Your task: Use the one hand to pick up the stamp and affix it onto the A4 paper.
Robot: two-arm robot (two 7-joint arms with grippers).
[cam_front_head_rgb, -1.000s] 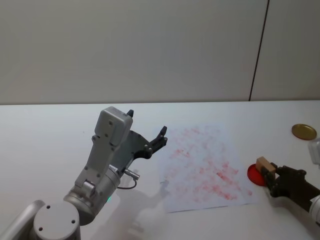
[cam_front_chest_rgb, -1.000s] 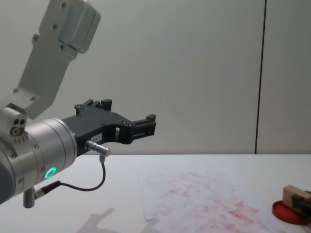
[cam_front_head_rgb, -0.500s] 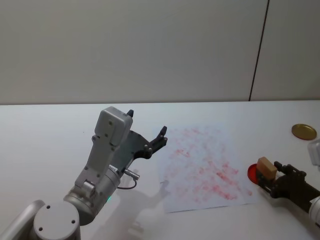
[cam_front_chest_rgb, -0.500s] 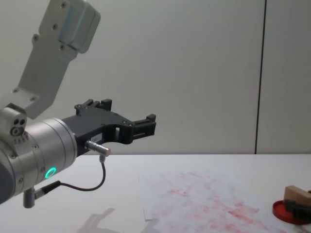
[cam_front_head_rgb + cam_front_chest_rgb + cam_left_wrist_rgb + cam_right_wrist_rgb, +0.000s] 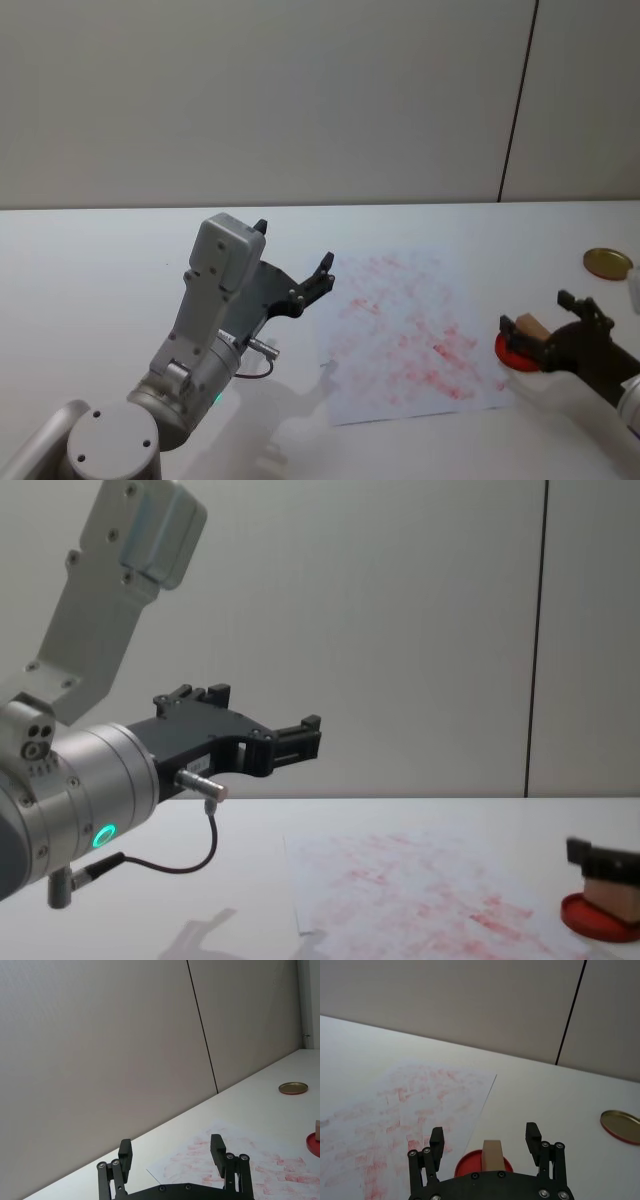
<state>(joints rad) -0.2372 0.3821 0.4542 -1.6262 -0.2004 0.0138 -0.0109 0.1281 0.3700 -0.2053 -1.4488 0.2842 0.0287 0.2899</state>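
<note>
- The right hand is at the table's right side, jaws spread wide, one finger on each side of the stamp with clear gaps, gripping nothing.
- The stamp stands on the red ink pad, just off the paper's right edge.
- A gold lid lies farther back on the table.
- The left hand is raised above the table left of the paper, jaws apart and empty.

Stamp on ink pad, right of A4 paper.
</note>
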